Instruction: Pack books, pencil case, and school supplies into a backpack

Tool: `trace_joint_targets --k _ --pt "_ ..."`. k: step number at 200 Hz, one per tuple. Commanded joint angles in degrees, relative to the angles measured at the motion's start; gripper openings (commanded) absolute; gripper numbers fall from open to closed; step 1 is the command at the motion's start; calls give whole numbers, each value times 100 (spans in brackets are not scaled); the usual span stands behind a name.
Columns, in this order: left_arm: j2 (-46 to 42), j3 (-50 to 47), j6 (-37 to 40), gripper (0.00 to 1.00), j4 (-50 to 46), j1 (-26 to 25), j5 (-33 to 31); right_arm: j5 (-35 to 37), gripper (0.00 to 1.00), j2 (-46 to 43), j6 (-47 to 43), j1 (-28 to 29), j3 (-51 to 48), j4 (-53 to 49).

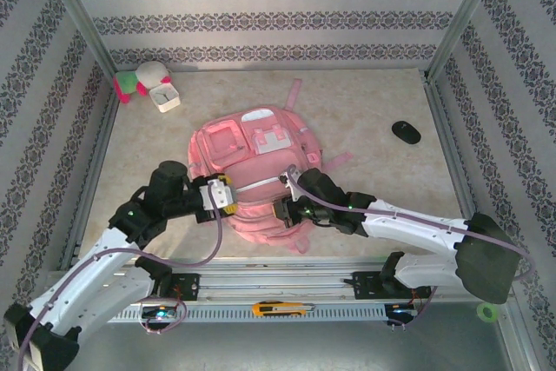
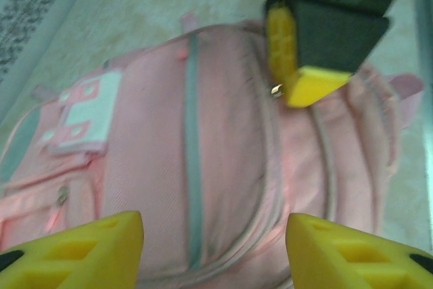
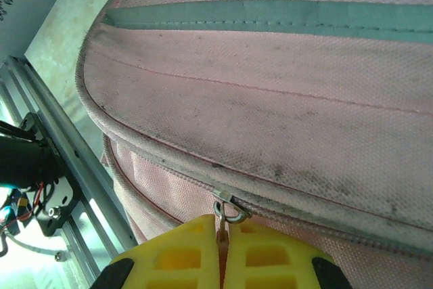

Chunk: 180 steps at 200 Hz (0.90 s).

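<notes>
Pink backpack (image 1: 252,158) flat on the table, pockets up, top loop pointing toward the arm bases. At its near edge, right gripper (image 3: 223,235) pinched closed on the small metal zip pull (image 3: 228,209) of the main zipper. Over its near-left part, left gripper (image 2: 215,238) spread wide, gripping nothing. Right of the backpack, well apart, a black oval object (image 1: 406,132); beyond its far-left corner, a white square clock (image 1: 164,95)

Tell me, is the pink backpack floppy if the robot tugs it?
Probably floppy: the backpack looks soft, creasing along its seams. Lying flat, it would likely slide, not roll. The right gripper, pinching the zipper pull, would probably lift just cloth.
</notes>
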Motion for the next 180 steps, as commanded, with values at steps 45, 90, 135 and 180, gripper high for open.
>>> trace_joint_targets --k 45,90,135,180 --pt "1803 310 -64 58 1070 -912 -838 -156 0 84 -97 45 137 84" --pt "2307 379 67 28 1406 -893 -1411 -221 0 -6 -91 -8 19 99" --pt "1730 188 856 3 403 -249 -922 -1136 0 -382 -1 -924 -434 118" --pt "957 144 1435 5 -689 595 -583 -1569 0 -862 -250 -1835 -738 -199"
